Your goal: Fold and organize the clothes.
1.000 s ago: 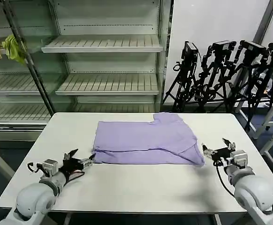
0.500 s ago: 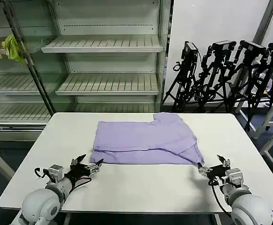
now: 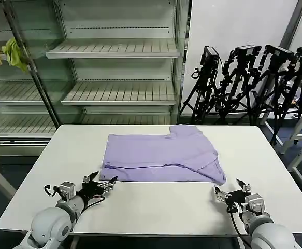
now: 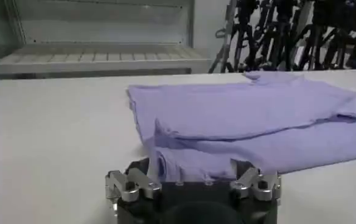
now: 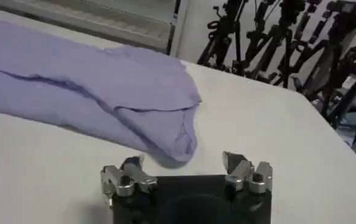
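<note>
Lying flat across the middle of the white desk (image 3: 156, 207), the lavender T-shirt (image 3: 161, 155) is already doubled over once, with a long fold line running along its near side and a sleeve poking out at the far right. The left gripper (image 3: 100, 185) sits low on the desk just short of the shirt's near left corner, its jaws apart and holding nothing. The right gripper (image 3: 228, 195) rests off the near right corner, a little apart from the cloth, jaws likewise spread and empty.

The shirt looks thin, light and limp, so it will likely sag and crease wherever it is unsupported, and a single-layer pinch could let the lower layer slide away. The two near corners seem the sensible places to take hold: in the left wrist view the doubled edge (image 4: 165, 152) lies directly ahead of the jaws, and in the right wrist view the rounded folded corner (image 5: 181, 143) is just in front. Gripping both layers together should keep the fold intact when lifted.
</note>
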`<state>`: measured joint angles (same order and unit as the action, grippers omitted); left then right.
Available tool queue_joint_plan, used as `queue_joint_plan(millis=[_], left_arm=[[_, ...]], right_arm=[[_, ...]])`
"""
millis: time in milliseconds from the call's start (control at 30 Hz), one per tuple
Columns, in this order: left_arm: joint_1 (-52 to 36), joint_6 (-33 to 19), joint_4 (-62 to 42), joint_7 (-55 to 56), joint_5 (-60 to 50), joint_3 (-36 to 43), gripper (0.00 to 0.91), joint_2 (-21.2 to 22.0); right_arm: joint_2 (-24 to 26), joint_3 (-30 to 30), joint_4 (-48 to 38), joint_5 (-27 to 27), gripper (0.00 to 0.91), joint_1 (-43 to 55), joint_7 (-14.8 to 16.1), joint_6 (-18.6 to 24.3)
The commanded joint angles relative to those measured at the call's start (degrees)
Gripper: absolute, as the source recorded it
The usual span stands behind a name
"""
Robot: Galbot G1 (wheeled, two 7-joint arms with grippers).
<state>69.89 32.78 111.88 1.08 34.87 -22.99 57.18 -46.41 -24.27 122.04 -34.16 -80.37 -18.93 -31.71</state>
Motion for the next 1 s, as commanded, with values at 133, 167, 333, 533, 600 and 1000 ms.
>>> queue_joint_plan(millis=[133, 167, 333, 533, 600, 1000], left_arm=[[-0.32, -0.02, -0.69, -0.06, -0.26, 0.2, 0.907, 0.17], [-0.23, -0.02, -0.66, -0.09, -0.35, 0.17, 0.907, 0.19], [0.13, -0.06, -0.52, -0.16, -0.52, -0.1, 0.907, 0.2], [0.57, -0.11, -0.39, -0.3, -0.82, -0.37, 0.595, 0.33], [0.64, -0.13, -0.45, -0.36, -0.94, -0.42, 0.383, 0.45], [0.69, -0.4, -0.72, -0.68, -1.4, -0.43, 0.02, 0.74]], right_arm=[[-0.36, 0.07, -0.11, 0.28, 0.564, -0.08, 0.02, 0.06], [-0.36, 0.06, -0.07, 0.27, 0.524, -0.01, 0.1, 0.11], [-0.22, -0.04, 0.06, 0.27, 0.312, 0.02, 0.31, 0.22], [-0.17, -0.23, 0.3, 0.48, 0.101, -0.26, 0.61, 0.45], [-0.29, -0.19, 0.26, 0.68, 0.02, -0.39, 0.71, 0.61], [-0.35, -0.34, 0.37, 1.06, 0.0, -0.82, 1.11, 1.05]])
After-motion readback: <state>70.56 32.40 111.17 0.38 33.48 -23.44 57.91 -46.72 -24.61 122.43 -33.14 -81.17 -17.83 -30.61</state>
